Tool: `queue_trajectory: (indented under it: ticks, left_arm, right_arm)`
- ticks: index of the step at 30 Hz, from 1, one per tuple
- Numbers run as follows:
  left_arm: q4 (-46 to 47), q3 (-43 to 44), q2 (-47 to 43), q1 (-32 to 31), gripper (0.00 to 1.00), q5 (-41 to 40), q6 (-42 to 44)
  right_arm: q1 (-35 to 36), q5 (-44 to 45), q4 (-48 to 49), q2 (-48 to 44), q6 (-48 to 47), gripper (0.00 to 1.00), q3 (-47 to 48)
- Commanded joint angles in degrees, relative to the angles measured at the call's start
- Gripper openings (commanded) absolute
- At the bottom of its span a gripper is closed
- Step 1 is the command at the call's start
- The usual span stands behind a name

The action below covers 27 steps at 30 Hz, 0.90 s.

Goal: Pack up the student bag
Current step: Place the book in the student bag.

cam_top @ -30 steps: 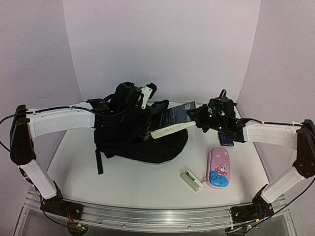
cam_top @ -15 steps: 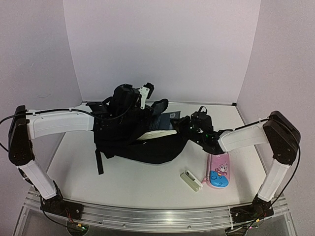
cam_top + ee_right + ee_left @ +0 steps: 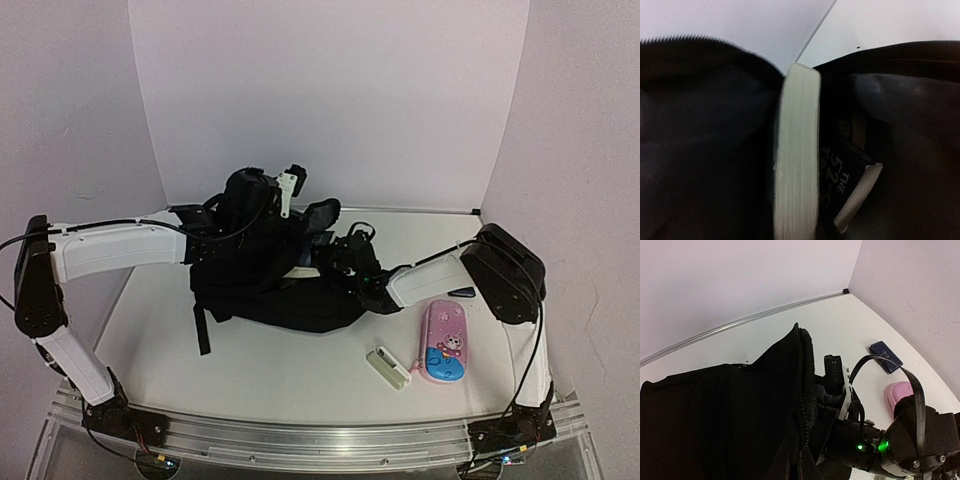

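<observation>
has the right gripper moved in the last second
Yes. The right gripper has swung left, away from the pink pencil case, into the black backpack.

Setting: robotics lab, test cell.
- Plain pale backdrop panels [image 3: 330, 100] close far, left and right sides; booth, not a room.
- White worktop [image 3: 280, 365], aluminium rail [image 3: 320, 438] along near edge.
- Two white-and-black arms bolted to rail: left arm [image 3: 115, 250], right arm [image 3: 505, 275].
- Exposed wiring on arms; green status light [image 3: 883, 445] lit on right arm's wrist.
- Staged props on worktop: student bag [image 3: 250, 285], pink pencil case [image 3: 445, 342].
</observation>
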Motion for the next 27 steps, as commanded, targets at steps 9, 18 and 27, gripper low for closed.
queue_trajectory:
  ticks: [9, 18, 27]
  left_arm:
    - [1.2, -2.0, -6.4, 3.7, 0.0, 4.6, -5.6]
    - [0.4, -2.4, -7.1, 4.4, 0.0, 5.4, -6.2]
    - [0.0, -2.7, -7.5, 4.4, 0.0, 5.7, -6.5]
  right_arm:
    - [0.6, 4.5, -13.9, -11.2, -13.1, 0.76, -2.1]
    - [0.6, 2.9, -17.6, -12.6, -13.1, 0.7, -3.8]
    - [0.6, -2.8, -17.8, -7.4, -12.0, 0.6, -1.6]
